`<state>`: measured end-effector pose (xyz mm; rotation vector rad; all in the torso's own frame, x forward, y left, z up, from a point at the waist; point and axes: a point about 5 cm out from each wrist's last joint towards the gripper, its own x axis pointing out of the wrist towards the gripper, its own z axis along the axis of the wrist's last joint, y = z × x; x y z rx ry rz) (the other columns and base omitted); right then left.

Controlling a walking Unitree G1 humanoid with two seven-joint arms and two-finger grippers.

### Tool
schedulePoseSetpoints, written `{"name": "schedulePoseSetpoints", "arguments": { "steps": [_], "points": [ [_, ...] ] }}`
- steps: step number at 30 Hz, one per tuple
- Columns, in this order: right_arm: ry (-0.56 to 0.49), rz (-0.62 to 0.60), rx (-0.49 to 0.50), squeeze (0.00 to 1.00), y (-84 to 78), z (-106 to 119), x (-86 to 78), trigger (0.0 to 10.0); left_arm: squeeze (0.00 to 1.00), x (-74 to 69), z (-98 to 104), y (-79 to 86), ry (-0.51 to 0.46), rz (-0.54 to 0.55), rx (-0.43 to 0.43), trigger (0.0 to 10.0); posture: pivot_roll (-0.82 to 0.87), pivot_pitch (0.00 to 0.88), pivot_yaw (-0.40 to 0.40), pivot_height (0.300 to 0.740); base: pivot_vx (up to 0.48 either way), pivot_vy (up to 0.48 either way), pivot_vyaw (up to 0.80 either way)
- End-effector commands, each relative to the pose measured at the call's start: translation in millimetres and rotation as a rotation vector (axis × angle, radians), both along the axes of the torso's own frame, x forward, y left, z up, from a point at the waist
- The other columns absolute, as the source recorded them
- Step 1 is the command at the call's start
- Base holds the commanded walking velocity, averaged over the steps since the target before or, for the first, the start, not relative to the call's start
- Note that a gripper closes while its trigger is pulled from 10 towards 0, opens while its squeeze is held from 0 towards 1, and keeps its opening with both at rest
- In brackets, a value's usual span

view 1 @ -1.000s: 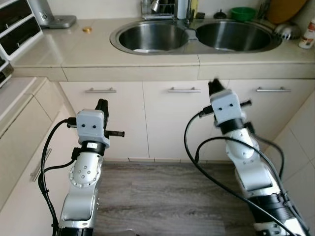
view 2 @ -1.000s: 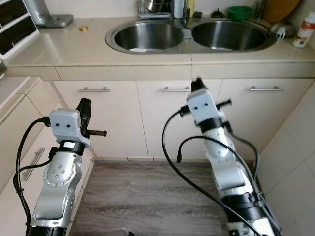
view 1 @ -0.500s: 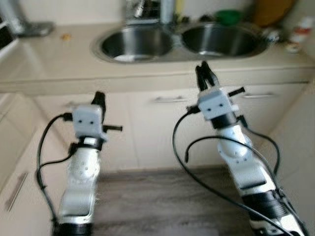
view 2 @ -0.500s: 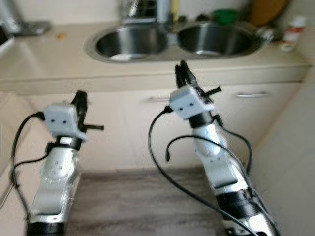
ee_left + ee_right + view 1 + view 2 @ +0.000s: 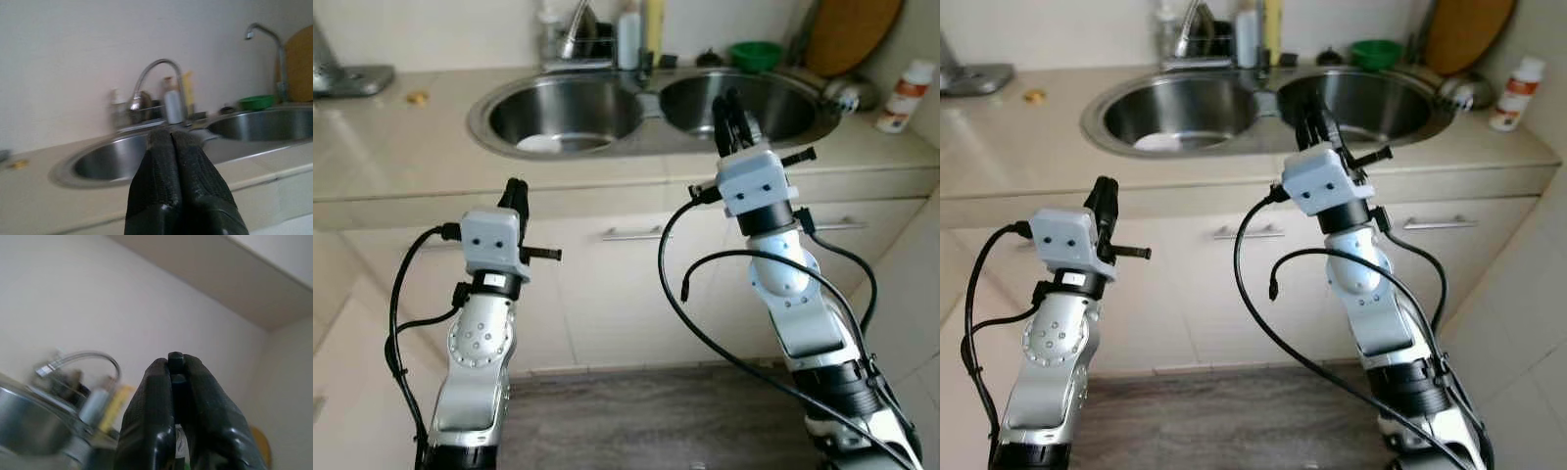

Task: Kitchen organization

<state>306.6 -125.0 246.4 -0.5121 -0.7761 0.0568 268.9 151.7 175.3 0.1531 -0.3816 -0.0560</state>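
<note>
A steel double sink (image 5: 481,121) is set in the beige countertop (image 5: 391,147) ahead of me. A white dish (image 5: 548,143) lies in its left basin. My left gripper (image 5: 516,188) is raised in front of the counter edge, below the left basin, and its fingers (image 5: 161,161) are pressed shut on nothing. Higher up, my right gripper (image 5: 729,104) points at the right basin (image 5: 793,108) from the near rim. Its fingers are a little apart, with a small dark object between them.
Behind the sink are a faucet (image 5: 576,29), bottles (image 5: 628,37), a green bowl (image 5: 756,54) and a wooden board (image 5: 852,34). A white bottle (image 5: 906,93) stands at the right, an appliance base (image 5: 352,80) and a small yellow item (image 5: 414,97) at the left. Cabinet doors with handles (image 5: 631,233) are below.
The camera has shifted, so the sink sits lower and nearer the middle of view. My right gripper has risen from cabinet height to the sink rim. The left arm has shifted too.
</note>
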Motion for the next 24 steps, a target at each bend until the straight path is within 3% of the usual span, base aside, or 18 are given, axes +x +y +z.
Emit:
{"name": "schedulePoseSetpoints", "arguments": {
  "steps": [1, 18, 24],
  "points": [
    [-0.022, 0.02, 0.042, 0.0, 1.8, 9.6, 1.3, 10.0, 0.0, 0.1, 3.6, 6.1, -0.013, 0.02, 0.014, 10.0, 0.02, 0.004, 0.012, 0.74, 0.386, 0.0, 0.0],
    [0.012, 0.035, 0.093, 0.0, 3.1, 6.8, 4.4, 10.0, 0.0, 3.8, 8.6, 7.6, -0.03, 0.034, 0.008, 10.0, 0.02, 0.011, 0.015, 0.74, 0.404, 0.0, 0.0],
    [-0.037, 0.043, 0.113, 0.0, 3.6, 20.2, 3.5, 10.0, 0.0, 4.5, 8.5, 7.4, -0.03, 0.033, 0.005, 10.0, 0.02, 0.01, 0.014, 0.74, 0.407, 0.0, 0.0]
  ]
}}
